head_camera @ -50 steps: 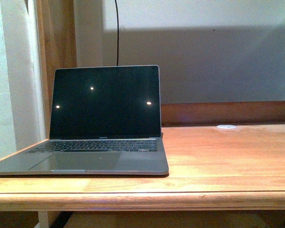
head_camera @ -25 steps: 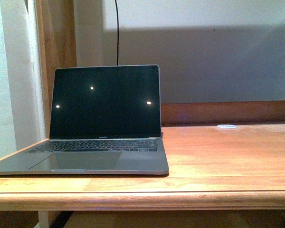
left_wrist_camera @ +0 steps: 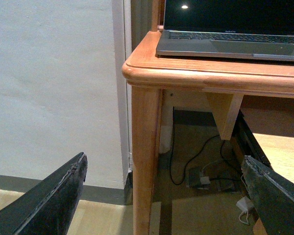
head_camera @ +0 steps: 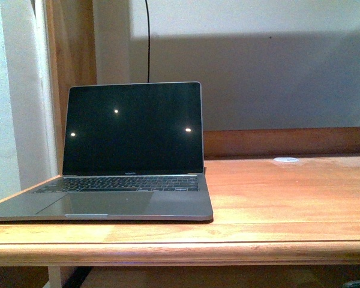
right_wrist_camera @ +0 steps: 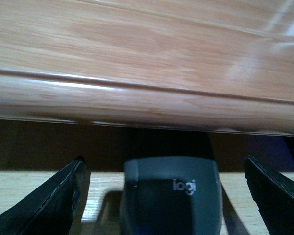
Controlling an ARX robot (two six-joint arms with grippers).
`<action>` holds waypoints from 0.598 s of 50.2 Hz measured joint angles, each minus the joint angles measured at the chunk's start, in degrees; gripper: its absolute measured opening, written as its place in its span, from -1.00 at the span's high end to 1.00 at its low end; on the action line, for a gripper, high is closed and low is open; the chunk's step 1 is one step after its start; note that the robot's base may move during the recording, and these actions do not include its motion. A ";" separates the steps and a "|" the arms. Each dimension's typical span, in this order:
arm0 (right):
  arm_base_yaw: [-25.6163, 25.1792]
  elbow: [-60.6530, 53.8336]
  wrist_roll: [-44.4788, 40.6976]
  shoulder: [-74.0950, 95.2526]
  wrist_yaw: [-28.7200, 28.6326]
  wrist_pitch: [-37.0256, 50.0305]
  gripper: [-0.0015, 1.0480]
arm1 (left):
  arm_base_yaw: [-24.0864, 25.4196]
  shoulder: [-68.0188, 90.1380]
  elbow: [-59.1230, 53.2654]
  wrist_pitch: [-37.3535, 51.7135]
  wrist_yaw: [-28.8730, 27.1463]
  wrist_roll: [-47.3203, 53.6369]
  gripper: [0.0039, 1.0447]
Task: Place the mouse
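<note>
Now: a wooden desk (head_camera: 276,198) awaits its mouse, with an open, dark-screened laptop (head_camera: 132,129) on its left half and plain wood showing to the right.
Mouse: the grey mouse (right_wrist_camera: 171,196), logo uppermost, sits below the desk's rounded front edge, not yet on top; the front view does not show it.
Right claw: the right gripper (right_wrist_camera: 164,164) brackets the mouse, its fingers (right_wrist_camera: 63,196) standing apart with pale gaps on both sides; what bears the mouse cannot be told.
Left claw: the left gripper (left_wrist_camera: 162,159) hangs spread and empty, low beside the desk leg (left_wrist_camera: 144,161), apparently parked clear of the work.
Likely spot: the wood right of the laptop, where a hand would reach for it.
Next move, by judgement: a lift over the edge before any setting down.
Also there: a small white disc (head_camera: 286,160) near the back rail (head_camera: 288,142), well apart from the laptop.
</note>
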 joint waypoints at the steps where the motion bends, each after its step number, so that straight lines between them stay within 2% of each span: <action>1: -0.42 0.11 0.00 0.13 0.00 -0.11 -0.86 | 0.00 0.00 0.00 0.00 0.00 0.00 -0.86; 12: -3.39 1.75 -0.13 0.70 -0.28 -1.31 -0.86 | 0.00 0.00 0.00 0.00 0.00 0.00 -0.86; 30: -4.96 3.21 1.66 4.68 -2.80 -3.08 -0.86 | 0.00 0.00 0.00 0.00 0.00 0.00 -0.86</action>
